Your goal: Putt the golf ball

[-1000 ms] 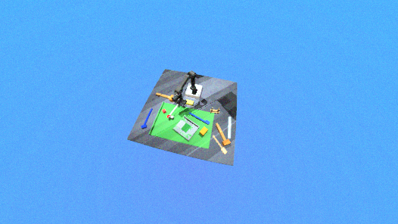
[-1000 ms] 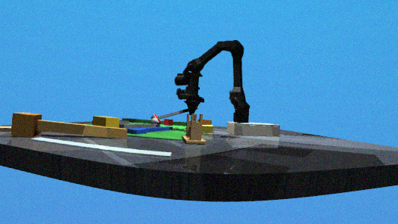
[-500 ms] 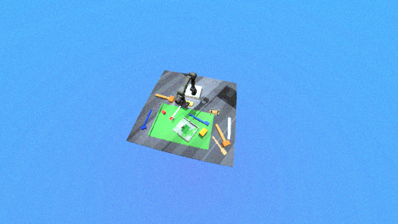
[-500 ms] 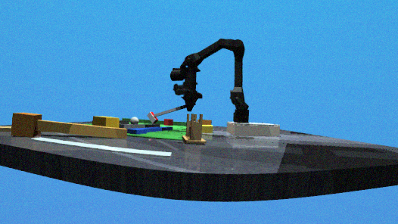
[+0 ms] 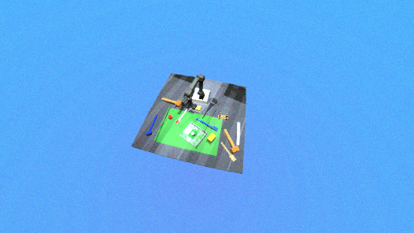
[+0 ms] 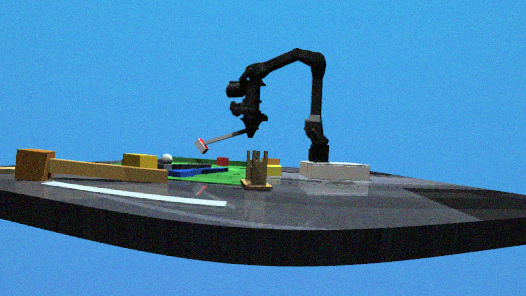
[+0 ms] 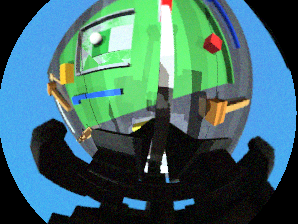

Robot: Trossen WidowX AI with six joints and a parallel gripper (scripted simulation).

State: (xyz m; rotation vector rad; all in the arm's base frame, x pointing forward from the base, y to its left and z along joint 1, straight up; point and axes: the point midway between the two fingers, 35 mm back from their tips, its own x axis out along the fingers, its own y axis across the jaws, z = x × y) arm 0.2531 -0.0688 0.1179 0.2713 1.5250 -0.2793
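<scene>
The red putter, with a pale shaft (image 5: pixel 182 116) (image 6: pixel 225 137) (image 7: pixel 166 60) and a red and white head (image 5: pixel 177 122) (image 6: pixel 201 145), is held up in the air, clear of the mat. My gripper (image 5: pixel 189 106) (image 6: pixel 251 133) (image 7: pixel 158 121) is shut on its dark grip end. The head hangs lower than the gripper in the exterior view. The white golf ball (image 5: pixel 193 134) (image 6: pixel 167 158) (image 7: pixel 95 38) sits on the raised green (image 7: pixel 103 49), inside the grey-edged ramp platform (image 7: pixel 121 36), away from the putter head. One frame does not show whether the ball moves.
On the green mat (image 5: pixel 168 134) lie a red cube (image 5: pixel 170 116) (image 7: pixel 213 43), a blue bar (image 5: pixel 206 124) (image 7: pixel 100 95) and a yellow block (image 5: pixel 211 137) (image 7: pixel 66 73). Orange mallets, a blue club (image 5: pixel 152 125), a white strip (image 5: pixel 238 134) and a small wooden rack (image 5: pixel 223 116) (image 6: pixel 257 172) lie around it.
</scene>
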